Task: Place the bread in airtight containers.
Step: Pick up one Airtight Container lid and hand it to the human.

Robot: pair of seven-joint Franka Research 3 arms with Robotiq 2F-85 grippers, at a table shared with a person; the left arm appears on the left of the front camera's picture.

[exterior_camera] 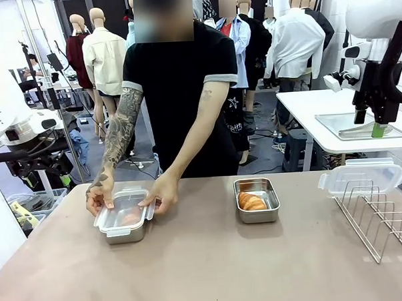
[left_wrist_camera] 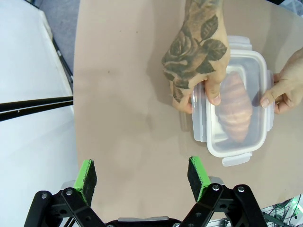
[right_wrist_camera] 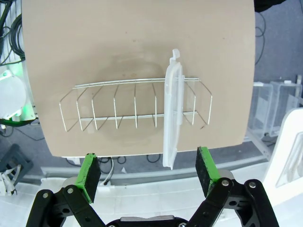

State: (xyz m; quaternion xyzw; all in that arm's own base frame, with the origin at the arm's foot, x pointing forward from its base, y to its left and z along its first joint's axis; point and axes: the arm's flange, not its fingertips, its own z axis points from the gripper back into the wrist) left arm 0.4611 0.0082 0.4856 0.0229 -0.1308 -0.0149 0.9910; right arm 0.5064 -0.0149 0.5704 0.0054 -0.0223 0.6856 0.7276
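**Inspector:** Rack condition?

**Assistant:** Wire rack sits on the brown table, close to one edge. A clear plastic lid stands on edge in a slot towards one end.

**Inspector:** Gripper?

**Assistant:** Right gripper is above the rack, jaws wide apart and holding nothing. Its green pads touch neither rack nor lid.

a robotics lab, not a kitchen: a plain brown table flanked by the white left arm and right arm, black cables loose on a grey floor, a white worktable behind, and an open hall crowded with stands and gear
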